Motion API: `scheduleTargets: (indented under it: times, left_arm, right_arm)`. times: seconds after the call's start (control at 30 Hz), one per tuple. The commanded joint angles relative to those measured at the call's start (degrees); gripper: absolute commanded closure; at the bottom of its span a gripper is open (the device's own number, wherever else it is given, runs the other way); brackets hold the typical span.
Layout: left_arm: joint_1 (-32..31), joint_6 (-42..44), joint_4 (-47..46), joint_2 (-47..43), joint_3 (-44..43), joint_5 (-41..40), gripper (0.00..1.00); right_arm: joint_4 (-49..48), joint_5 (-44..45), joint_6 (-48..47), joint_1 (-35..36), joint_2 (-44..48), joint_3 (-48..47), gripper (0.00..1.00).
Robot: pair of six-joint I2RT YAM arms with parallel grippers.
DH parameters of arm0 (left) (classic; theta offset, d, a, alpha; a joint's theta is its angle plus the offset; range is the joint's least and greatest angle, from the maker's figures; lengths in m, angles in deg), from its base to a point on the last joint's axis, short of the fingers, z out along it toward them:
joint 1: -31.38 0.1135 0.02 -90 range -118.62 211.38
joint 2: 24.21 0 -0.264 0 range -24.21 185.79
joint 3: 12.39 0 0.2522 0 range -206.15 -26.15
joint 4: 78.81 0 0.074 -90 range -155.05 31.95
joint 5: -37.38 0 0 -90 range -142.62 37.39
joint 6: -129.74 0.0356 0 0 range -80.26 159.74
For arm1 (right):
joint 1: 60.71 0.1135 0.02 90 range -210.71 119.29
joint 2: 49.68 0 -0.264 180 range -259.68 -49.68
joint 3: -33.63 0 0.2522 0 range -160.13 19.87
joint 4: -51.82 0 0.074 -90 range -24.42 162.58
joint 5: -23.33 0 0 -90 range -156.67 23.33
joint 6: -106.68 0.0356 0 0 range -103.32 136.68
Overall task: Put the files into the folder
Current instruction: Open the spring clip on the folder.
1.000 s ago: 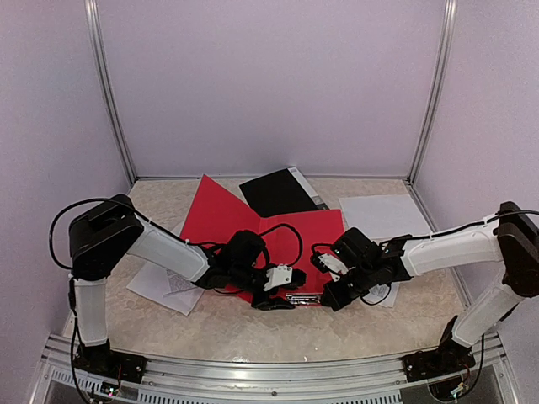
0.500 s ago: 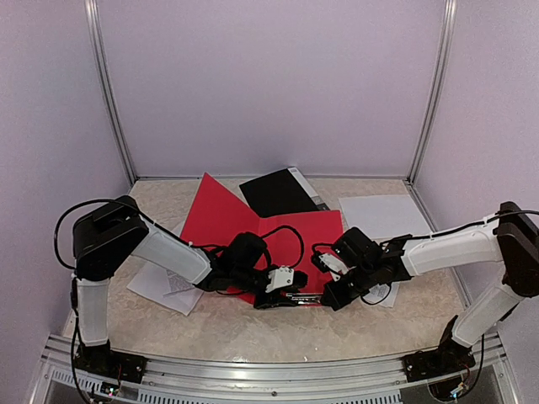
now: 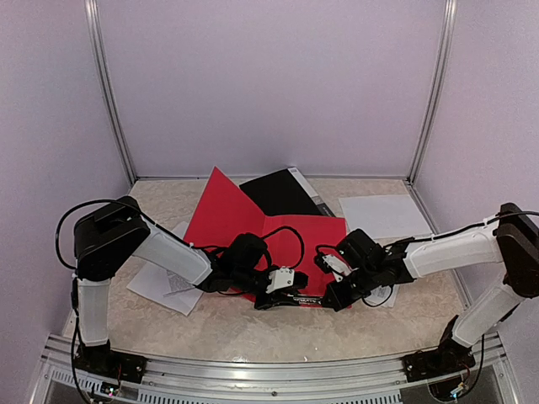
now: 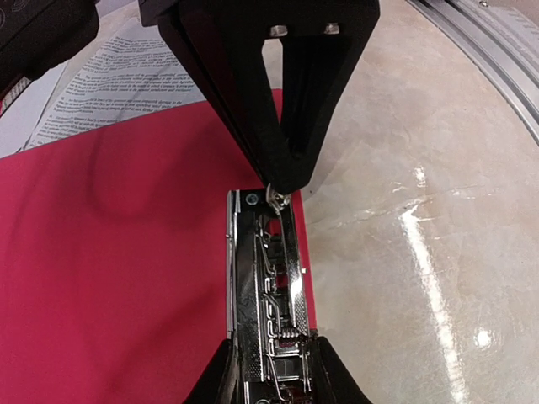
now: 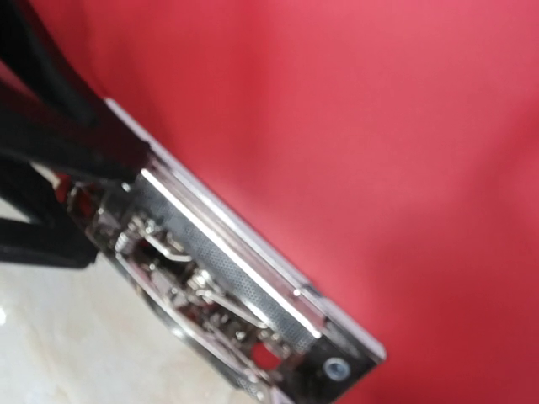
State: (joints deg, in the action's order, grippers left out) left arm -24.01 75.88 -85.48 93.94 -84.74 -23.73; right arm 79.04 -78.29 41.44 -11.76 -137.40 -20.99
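Bench (image 3: 253,328) marble; folder (image 4: 109,278) open. L pincer (image 4: 271,358) nipped on clip (image 4: 269,278) sides. R pincer (image 4: 282,164), shut, tip on clip end ahead. Steady base w/ L, press squarely, avoid slip.

Crowded metal clamp (image 4: 268,278), bare table (image 3: 253,332) in front
The left gripper (image 3: 280,300) and right gripper (image 3: 335,296) meet on it; a flap of the red folder (image 3: 221,206) rises behind

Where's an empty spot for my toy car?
Bare beige marble table shows along the metal front rail, and back-left beside the open red folder. Crowded: the middle, where the left gripper and right gripper meet at the silver metal clip.
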Motion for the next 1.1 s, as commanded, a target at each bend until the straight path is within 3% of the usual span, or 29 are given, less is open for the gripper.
scheduleTargets:
  times: [0.0,0.7,1.07]
  left_arm:
    - [-1.12,0.21,1.44,2.35,1.31,-0.01,0.80]
    - [-0.54,-0.04,-0.99,2.65,3.56,0.99,0.80]
    - [2.18,-4.75,-7.76,-1.24,6.30,2.21,0.56]
  right_arm:
    - [-3.81,-0.16,2.04,-0.69,-0.32,2.32,1.00]
    - [-5.32,1.22,0.96,-1.51,-4.76,4.26,1.00]
    - [-2.61,1.91,0.76,-1.66,-0.28,4.88,1.00]
